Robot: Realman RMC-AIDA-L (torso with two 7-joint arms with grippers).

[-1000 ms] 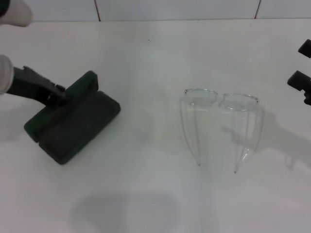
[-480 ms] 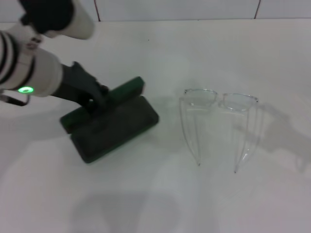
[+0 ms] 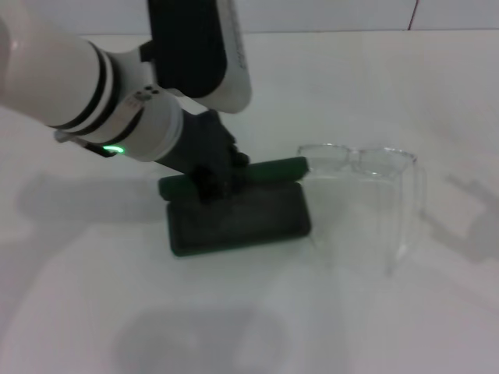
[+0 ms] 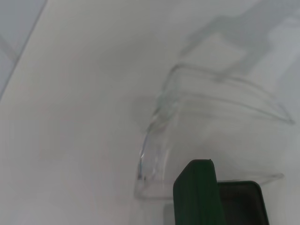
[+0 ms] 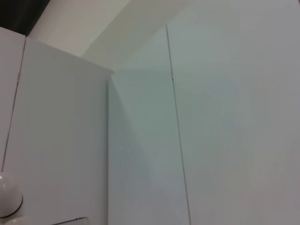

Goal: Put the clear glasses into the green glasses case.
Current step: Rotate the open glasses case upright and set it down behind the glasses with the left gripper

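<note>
The green glasses case [image 3: 238,224] lies open in the middle of the table, its lid [image 3: 269,169] standing up along the far side. My left gripper [image 3: 212,181] is shut on the lid's left part, the dark fingers straddling its edge. The clear glasses [image 3: 359,160] stand just right of the case, lenses at the far side and temple arms pointing toward me; the near temple arm is right against the case's right end. In the left wrist view the case lid [image 4: 197,194] rises in front of the clear glasses [image 4: 159,117]. My right gripper is out of view.
A white table [image 3: 249,327] carries both objects, and a tiled wall [image 3: 312,14] runs along its far edge. The right wrist view shows mostly white wall panels [image 5: 211,117].
My left arm has dragged the open case from the table's left side rightward until it sits beside the glasses. The glasses' temple arms have shifted slightly. The right gripper has left the right edge.
</note>
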